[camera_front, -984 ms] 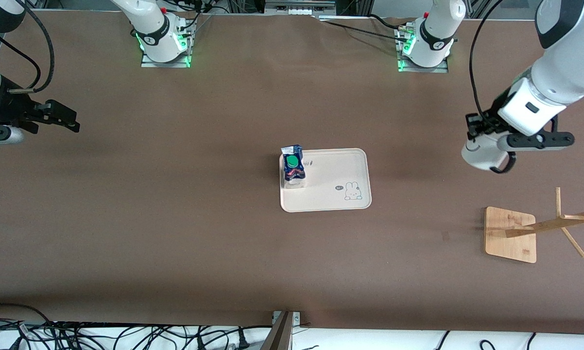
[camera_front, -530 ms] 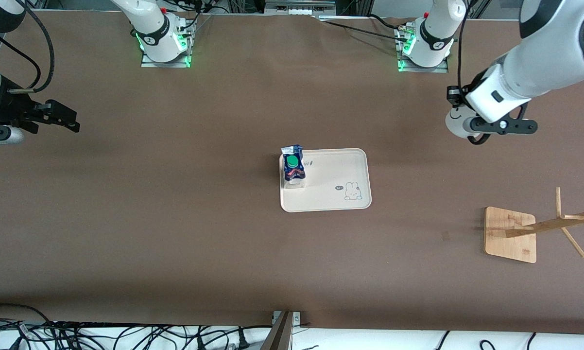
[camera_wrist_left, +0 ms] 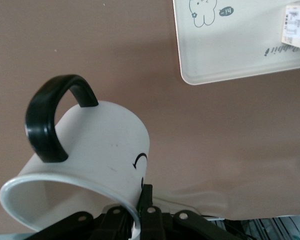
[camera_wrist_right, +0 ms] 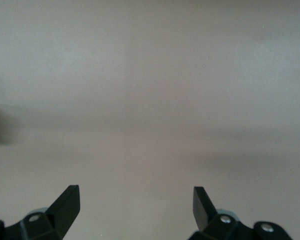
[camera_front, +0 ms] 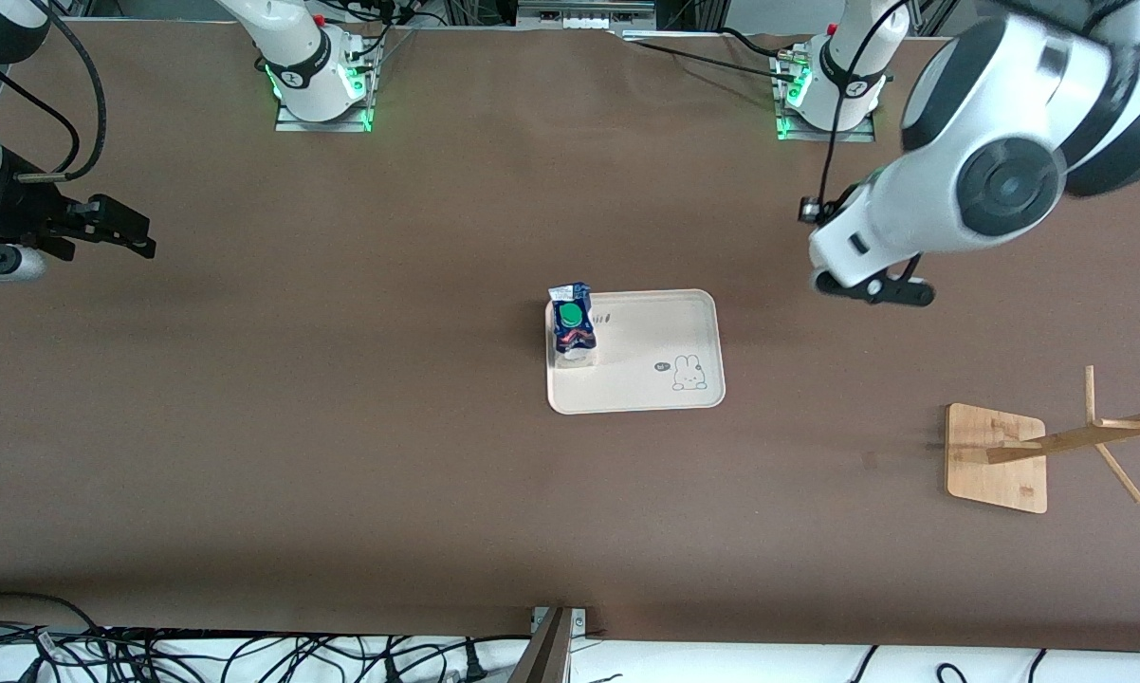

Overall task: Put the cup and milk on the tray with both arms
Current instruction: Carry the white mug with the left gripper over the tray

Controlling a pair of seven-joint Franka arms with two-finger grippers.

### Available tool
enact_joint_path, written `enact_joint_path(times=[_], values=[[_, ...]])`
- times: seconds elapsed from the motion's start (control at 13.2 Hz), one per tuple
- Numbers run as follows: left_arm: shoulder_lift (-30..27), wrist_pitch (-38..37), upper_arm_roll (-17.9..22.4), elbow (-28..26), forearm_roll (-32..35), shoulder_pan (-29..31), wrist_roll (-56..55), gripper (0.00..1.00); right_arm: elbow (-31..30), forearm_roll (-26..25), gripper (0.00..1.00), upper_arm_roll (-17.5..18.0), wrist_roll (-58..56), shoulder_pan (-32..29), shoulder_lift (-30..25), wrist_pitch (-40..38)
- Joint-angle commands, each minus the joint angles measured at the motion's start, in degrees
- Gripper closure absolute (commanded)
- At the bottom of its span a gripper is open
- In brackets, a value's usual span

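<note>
The cup (camera_wrist_left: 100,145), a white mug with a black loop handle, hangs tilted in the left wrist view. My left gripper (camera_wrist_left: 140,212) is shut on its rim, one finger inside and one outside. In the front view the left arm's wrist (camera_front: 864,249) hides the cup and hangs over bare table between the tray (camera_front: 660,332) and the left arm's end. The milk (camera_front: 572,324) stands upright on the tray at the corner toward the right arm's end; the left wrist view shows its label (camera_wrist_left: 296,27) and the tray (camera_wrist_left: 230,55). My right gripper (camera_front: 124,237) waits open over the right arm's end, nothing between its fingers (camera_wrist_right: 67,205).
A wooden rack with a square base (camera_front: 997,457) and a slanted post (camera_front: 1082,436) stands toward the left arm's end, nearer the front camera than the left wrist. Cables (camera_front: 248,655) lie along the table's near edge.
The left arm has swung with the cup from over the left arm's end of the table toward the tray. The right arm has not moved.
</note>
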Motion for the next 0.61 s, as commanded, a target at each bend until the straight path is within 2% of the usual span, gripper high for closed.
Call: enact_joint_path(times=[0.0, 0.15, 0.38, 0.53], values=[[15.33, -2.14, 0.2, 14.95, 0.06, -4.44, -7.02, 1.0, 0.93, -0.87, 0.0, 0.94, -0.18, -0.77, 0.18, -0.57], [22.12, 0.74, 0.2, 20.96, -0.12, -6.2, -10.27, 1.0, 0.84, -0.87, 0.0, 0.94, -0.18, -0.77, 0.18, -0.65], [27.4, 8.3, 0.29, 20.8, -6.78, -6.3, -13.97, 1.0, 0.84, -0.87, 0.0, 0.94, -0.18, -0.77, 0.18, -0.65], [30.4, 12.26, 0.55, 20.71, -6.98, -9.0, -17.21, 1.0, 0.84, -0.87, 0.0, 0.94, -0.18, -0.77, 0.18, -0.57]])
